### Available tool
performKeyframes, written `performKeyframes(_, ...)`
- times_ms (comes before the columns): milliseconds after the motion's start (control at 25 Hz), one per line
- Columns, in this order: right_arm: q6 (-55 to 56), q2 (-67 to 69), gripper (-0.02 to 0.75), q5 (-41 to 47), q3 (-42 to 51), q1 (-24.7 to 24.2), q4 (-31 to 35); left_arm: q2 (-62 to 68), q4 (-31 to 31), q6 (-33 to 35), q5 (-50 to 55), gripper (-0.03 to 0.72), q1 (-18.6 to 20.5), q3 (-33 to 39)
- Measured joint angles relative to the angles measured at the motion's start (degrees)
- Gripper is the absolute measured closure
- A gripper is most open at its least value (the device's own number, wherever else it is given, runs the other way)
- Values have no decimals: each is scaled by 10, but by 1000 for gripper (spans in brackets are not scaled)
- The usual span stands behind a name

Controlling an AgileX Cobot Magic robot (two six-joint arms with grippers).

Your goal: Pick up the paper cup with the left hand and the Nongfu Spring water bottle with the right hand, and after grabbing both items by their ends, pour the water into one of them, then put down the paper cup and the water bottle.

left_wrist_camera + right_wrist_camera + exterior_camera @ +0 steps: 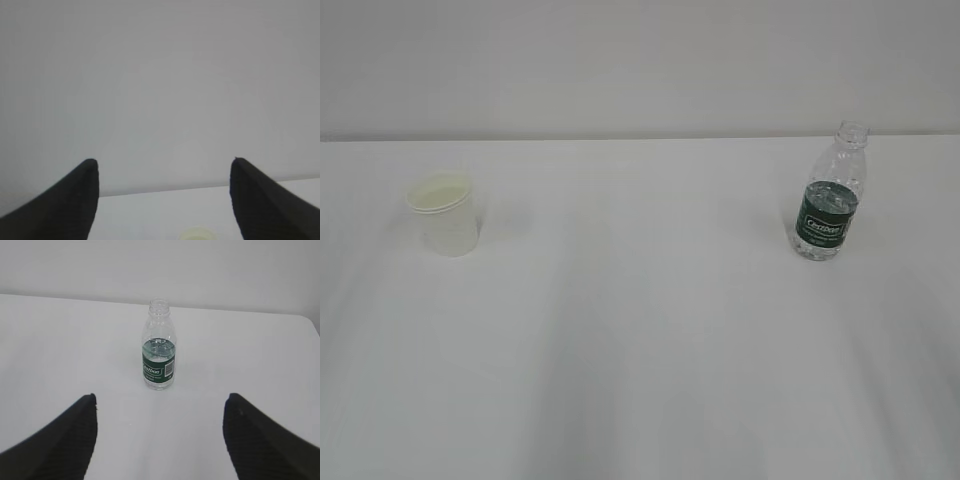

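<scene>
The off-white paper cup (445, 213) stands upright on the left of the white table; neither arm shows in the exterior view. Only its rim (198, 234) peeks in at the bottom edge of the left wrist view, between the spread black fingers of my left gripper (164, 161), which is open and holds nothing. The uncapped C'estbon water bottle (829, 195) stands upright on the right, with clear water (159, 345) up to about its green label. In the right wrist view the bottle (159, 347) stands ahead of my open, empty right gripper (160, 396).
The white table (640, 340) ends at a pale wall behind. Its right corner (305, 320) shows in the right wrist view. A wide stretch of bare tabletop lies between cup and bottle.
</scene>
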Motion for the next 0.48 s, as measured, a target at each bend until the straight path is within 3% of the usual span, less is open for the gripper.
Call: performKeyframes(480, 0, -65, 150, 123, -52, 0, 1, -153, -5, 0, 214, 111, 0, 0)
